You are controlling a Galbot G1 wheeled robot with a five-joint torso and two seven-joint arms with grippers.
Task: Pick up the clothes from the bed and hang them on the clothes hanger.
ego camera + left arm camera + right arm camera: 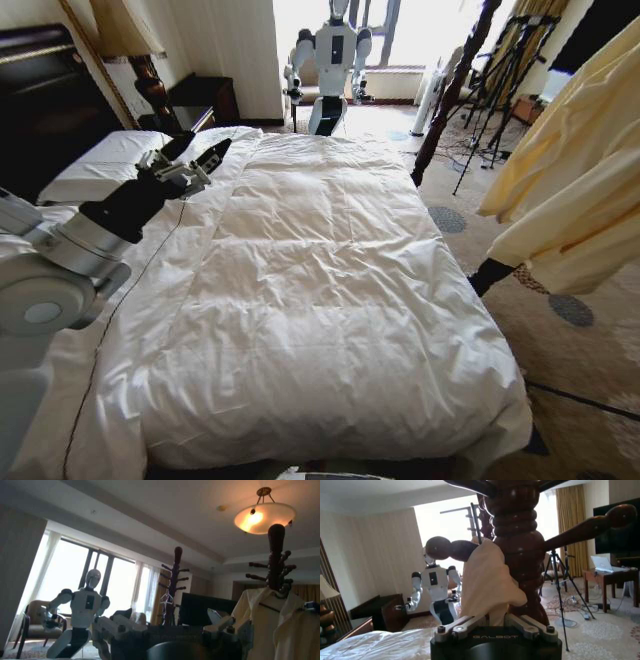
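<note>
The clothes (570, 180), a pale yellow-cream top, hang in the air at the right of the bed (330, 280). In the right wrist view the fabric (490, 581) drapes against a dark turned wooden stand (515, 543) with pegs. My right gripper (496, 618) is just below it, fingers closed in on the fabric. The left wrist view shows the same top (265, 618) hanging from the stand (276, 555). A thin dark bar (270, 607) crosses its neckline; I cannot tell if it is the clothes hanger. My left gripper (200, 150) hovers open over the duvet near the pillow, holding nothing.
A white humanoid robot (335, 60) stands beyond the far end of the bed. A dark twisted coat stand (450, 100) and tripods (500, 80) stand at the far right. A pillow (100, 160) lies under my left arm. A cable (590, 400) crosses the carpet at right.
</note>
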